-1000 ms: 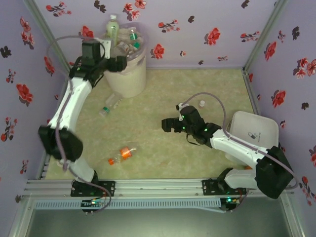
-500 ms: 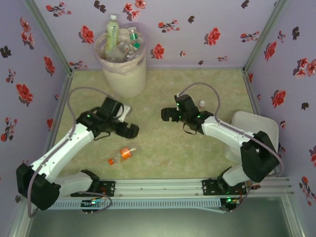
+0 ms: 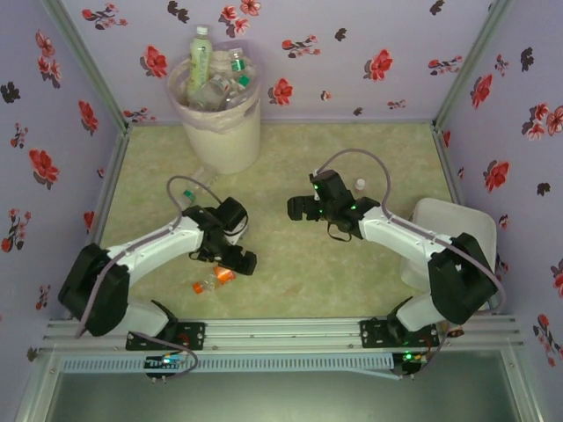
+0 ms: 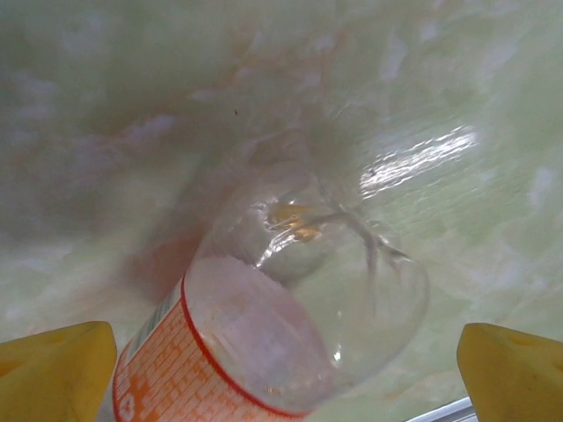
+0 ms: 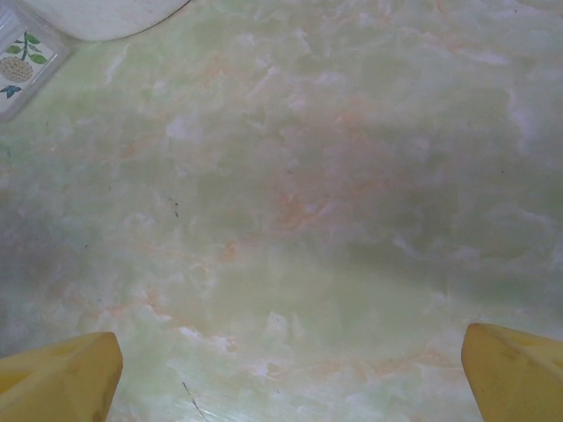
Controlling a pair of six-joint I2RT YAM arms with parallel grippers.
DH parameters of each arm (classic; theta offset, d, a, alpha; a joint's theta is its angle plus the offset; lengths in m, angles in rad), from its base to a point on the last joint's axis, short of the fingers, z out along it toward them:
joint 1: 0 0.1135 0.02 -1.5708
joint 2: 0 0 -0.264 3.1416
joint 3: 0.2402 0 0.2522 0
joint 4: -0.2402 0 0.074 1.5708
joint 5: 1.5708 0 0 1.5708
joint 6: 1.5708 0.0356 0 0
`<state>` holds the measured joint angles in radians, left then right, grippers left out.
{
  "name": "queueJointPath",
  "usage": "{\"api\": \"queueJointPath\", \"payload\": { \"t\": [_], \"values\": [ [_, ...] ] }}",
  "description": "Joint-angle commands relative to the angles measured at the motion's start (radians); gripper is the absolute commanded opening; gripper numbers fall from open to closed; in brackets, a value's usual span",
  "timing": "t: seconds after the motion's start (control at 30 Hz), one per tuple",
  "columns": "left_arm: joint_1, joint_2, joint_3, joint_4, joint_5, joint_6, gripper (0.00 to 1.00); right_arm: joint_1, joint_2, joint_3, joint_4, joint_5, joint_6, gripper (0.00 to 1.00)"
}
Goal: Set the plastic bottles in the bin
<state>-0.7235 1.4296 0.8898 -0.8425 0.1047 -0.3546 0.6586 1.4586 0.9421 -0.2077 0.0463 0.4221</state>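
At front left, the left jaws, spread wide and set low over the orange-labelled bottle, yellow fingertips flanking it without touching. Same bottle lying on its side on the green marbled bench, well apart from the bin. At the far left corner, the bin heaped with bottles, one green-labelled bottle rising above the rim. At centre, the right jaws likewise released, fingertips wide apart above bare bench, grasping nothing. Beyond the right arm, a small white cap.
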Motion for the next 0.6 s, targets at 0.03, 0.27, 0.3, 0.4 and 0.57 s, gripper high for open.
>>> {"api": "queueJointPath", "payload": {
  "t": [0.03, 0.27, 0.3, 0.4, 0.57],
  "values": [
    [-0.040, 0.084, 0.028, -0.041, -0.050, -0.029, 1.00, -0.007, -0.018, -0.019, -0.016, 0.010, -0.016, 0.99],
    [-0.045, 0.160, 0.066, -0.027, -0.108, -0.019, 0.80, -0.011, -0.011, -0.023, -0.007, 0.010, -0.021, 0.99],
    [-0.044, 0.167, 0.076, -0.027, -0.113, -0.016, 0.75, -0.013, -0.012, -0.025, -0.005, 0.010, -0.022, 0.99],
    [-0.036, 0.177, 0.114, -0.035, -0.133, -0.011, 0.61, -0.016, -0.015, -0.029, 0.001, 0.012, -0.023, 0.99],
    [0.003, 0.133, 0.230, -0.062, -0.123, 0.013, 0.53, -0.025, -0.018, -0.029, 0.005, 0.010, -0.030, 0.99]
  ]
}}
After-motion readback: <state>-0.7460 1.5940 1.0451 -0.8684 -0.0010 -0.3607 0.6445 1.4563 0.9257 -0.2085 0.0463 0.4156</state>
